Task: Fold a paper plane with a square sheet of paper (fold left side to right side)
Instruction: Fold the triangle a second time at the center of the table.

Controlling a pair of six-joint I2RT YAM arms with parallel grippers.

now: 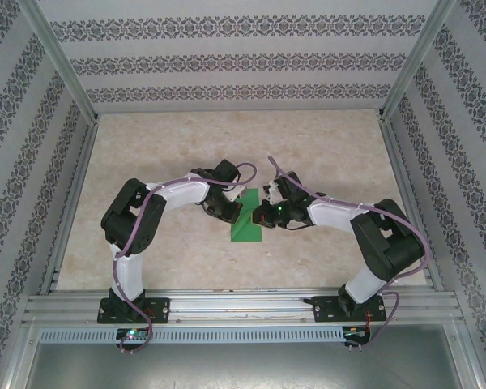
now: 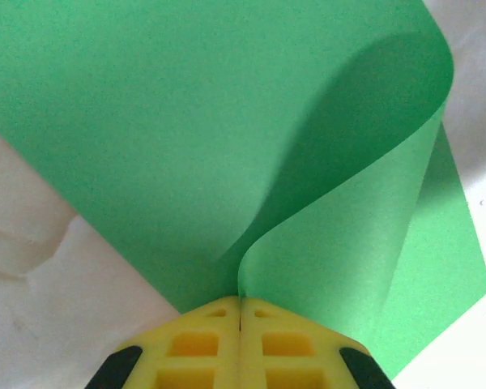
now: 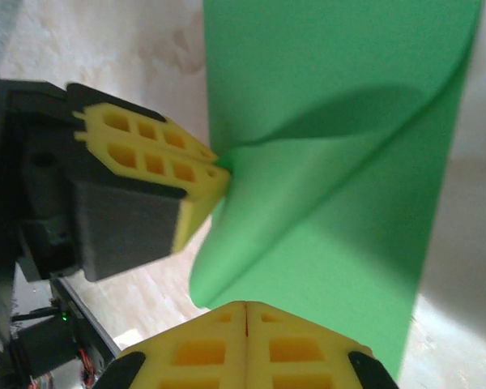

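Left gripper [image 2: 240,306] alone pinches the square sheet of paper [image 1: 247,231], one edge curled up. The first fold looks uncreased, with all later folds remaining.

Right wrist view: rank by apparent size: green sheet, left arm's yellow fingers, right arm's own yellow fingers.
1. green sheet, by far the largest.
2-3. left arm's fingers and right arm's own fingers: look alike; the right pair is nearer the camera and cropped, so unranked.
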